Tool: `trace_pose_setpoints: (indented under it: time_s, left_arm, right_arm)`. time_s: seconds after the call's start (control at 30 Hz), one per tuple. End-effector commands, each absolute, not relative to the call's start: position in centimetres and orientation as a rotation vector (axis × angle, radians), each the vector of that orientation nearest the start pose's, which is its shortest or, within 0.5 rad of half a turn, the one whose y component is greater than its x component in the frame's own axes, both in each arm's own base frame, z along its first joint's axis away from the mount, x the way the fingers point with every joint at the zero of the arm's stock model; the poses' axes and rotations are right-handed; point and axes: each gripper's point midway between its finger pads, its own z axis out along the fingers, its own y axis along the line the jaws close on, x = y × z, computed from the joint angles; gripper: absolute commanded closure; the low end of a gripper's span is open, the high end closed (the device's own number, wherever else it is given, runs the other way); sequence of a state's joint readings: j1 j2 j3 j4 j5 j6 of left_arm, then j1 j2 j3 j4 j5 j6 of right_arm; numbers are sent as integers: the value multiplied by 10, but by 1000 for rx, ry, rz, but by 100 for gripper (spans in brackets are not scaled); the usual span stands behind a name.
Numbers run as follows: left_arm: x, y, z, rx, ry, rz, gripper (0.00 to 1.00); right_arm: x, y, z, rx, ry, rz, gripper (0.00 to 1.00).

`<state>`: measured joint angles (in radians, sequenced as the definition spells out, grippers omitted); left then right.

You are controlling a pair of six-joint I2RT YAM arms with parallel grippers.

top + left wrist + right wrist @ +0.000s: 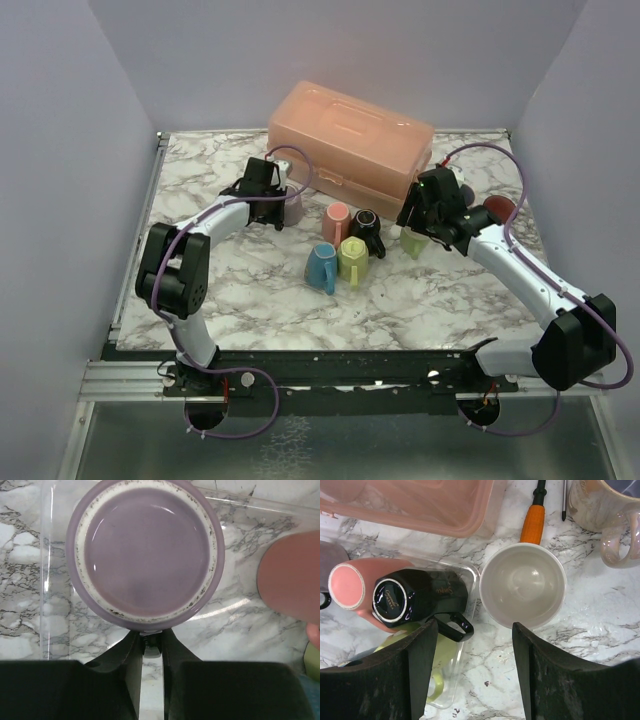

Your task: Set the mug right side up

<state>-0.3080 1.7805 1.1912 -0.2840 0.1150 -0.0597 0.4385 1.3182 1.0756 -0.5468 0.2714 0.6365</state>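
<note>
Covering the table [250, 290] is a white marble pattern with grey veins. Plain pale walls [60, 200] close it in on the left, far and right sides, and a metal rail [130, 378] runs along the near edge.

From above, the left gripper [150, 640] hides most of the lavender mug [145, 550], which stands upside down toward the far-left part of the table, just beside the peach box [350, 135]. The fingers are drawn in narrow, pinching a small sliver at the mug's near wall. Whether that sliver is the handle cannot be told.

The right gripper [472, 675] stands wide with nothing between its fingers, above an upright mug [522, 582] toward the far-right of the table. A dark red round thing [500, 207] at the right edge is half hidden behind that arm and too unclear to name. A pearly mug [600, 505] is cut off at the corner of the right wrist view.

The lavender mug's base is glossy, ringed by a cream, speckled, unglazed band. The box along the far edge is translucent plastic with a moulded lid. At the middle of the table stand a matte pink mug [347, 585], a shiny faceted black mug [420, 597] with gold script on its base and a loop handle, a blue mug [322, 265] and a yellow-green mug [352, 258]. The upright mug is smooth cream inside. An orange-handled screwdriver [533, 524] lies just beyond it.
</note>
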Motion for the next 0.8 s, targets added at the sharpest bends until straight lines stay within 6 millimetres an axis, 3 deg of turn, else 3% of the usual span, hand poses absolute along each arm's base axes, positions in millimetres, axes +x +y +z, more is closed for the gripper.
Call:
trace_pose_setpoints:
  time_s: [0.0,0.1,0.33,0.53,0.77]
  left_arm:
    - [418,-154,73,361,2432,-274,88]
    - [420,-155,73,366,2429,-273,100]
    - [419,-153,90,375,2380,-250,100]
    - [412,-150,133,359,2248,-260,100]
    - [407,-127,190,304,2095,-154,100]
  right_arm:
    - [328,130,165,374,2310,236,35]
    - [327,131,165,370,2311,240,35]
    - [327,131,174,353,2284,263,35]
    - [334,147,200,274,2173,398,35]
    - [339,175,238,179,2022,615,32]
